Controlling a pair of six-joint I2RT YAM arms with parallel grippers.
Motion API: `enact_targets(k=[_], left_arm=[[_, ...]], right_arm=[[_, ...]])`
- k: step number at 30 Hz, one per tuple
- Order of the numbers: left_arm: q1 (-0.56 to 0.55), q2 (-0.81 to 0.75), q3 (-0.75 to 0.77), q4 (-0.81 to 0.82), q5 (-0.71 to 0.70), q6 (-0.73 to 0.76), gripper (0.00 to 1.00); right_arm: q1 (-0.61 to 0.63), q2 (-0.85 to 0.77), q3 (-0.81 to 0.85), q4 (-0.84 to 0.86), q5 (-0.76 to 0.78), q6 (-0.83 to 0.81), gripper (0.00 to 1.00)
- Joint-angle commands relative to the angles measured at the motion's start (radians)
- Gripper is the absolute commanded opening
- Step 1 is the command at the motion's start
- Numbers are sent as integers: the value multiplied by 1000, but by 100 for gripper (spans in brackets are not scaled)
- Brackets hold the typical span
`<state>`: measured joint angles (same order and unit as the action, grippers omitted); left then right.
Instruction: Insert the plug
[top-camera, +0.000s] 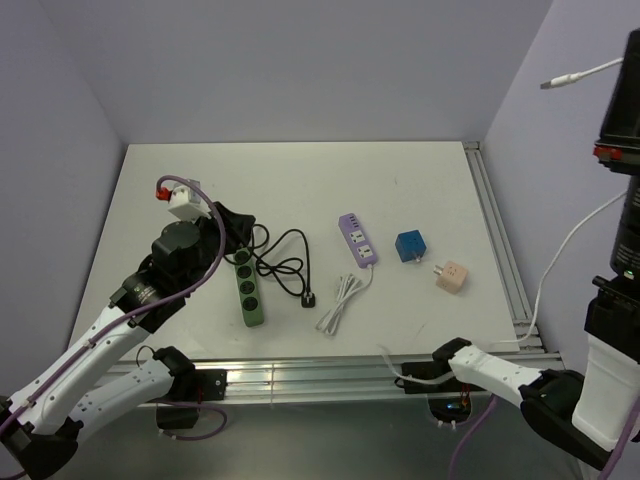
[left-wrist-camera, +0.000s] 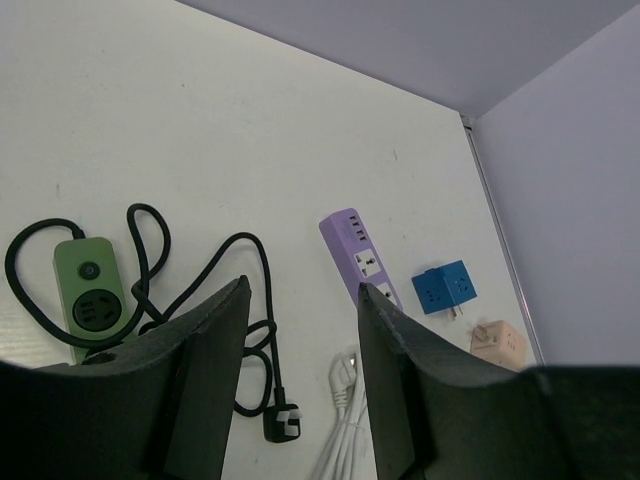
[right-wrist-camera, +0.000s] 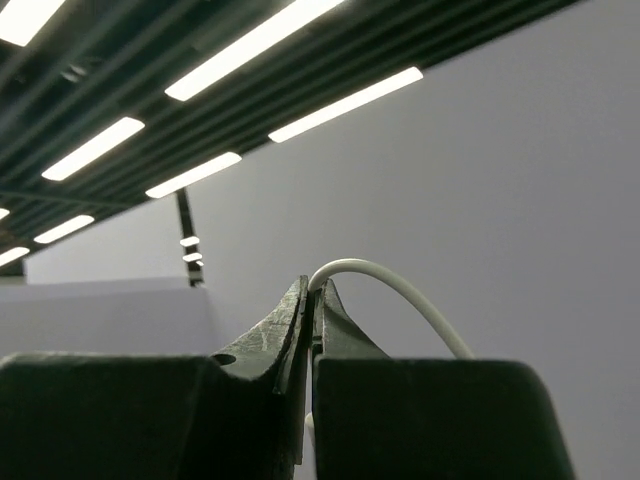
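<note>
A green strip (top-camera: 249, 290) lies on the white table (top-camera: 300, 180), toward 9 o'clock from the centre, running from 12 to 6. Its black cord (top-camera: 285, 265) loops at its 3 o'clock side and ends in a black plug (top-camera: 310, 298). A purple strip (top-camera: 357, 238) lies toward 2 o'clock of the centre, with a coiled white cable (top-camera: 340, 303) at its 7 o'clock. A peach adapter (top-camera: 451, 277) sits at 4 o'clock of the purple strip.

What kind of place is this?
Probably a robotics test lab: two robot arms mounted at a white table boxed in by plain walls, with a green power strip and blue plug laid out.
</note>
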<state>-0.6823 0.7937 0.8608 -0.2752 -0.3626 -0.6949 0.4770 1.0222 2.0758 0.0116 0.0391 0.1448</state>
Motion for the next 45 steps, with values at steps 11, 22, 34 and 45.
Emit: enact_targets(k=[11,22,34,45], left_arm=[[-3,47,12,208,324,80,54],[-11,58,-118,565,441,81,63],[-229,173,-134,774,367,227,64],[-283,211,-115,764,427,219,62]], right_arm=[[-6,-5,-373,-51,418,-68,0],[-15,-97,-744,-300,411,392,0],[-11,-209,-1151,-220,39,892,0],[-6,-303,-1227,-222,-7,943,0]])
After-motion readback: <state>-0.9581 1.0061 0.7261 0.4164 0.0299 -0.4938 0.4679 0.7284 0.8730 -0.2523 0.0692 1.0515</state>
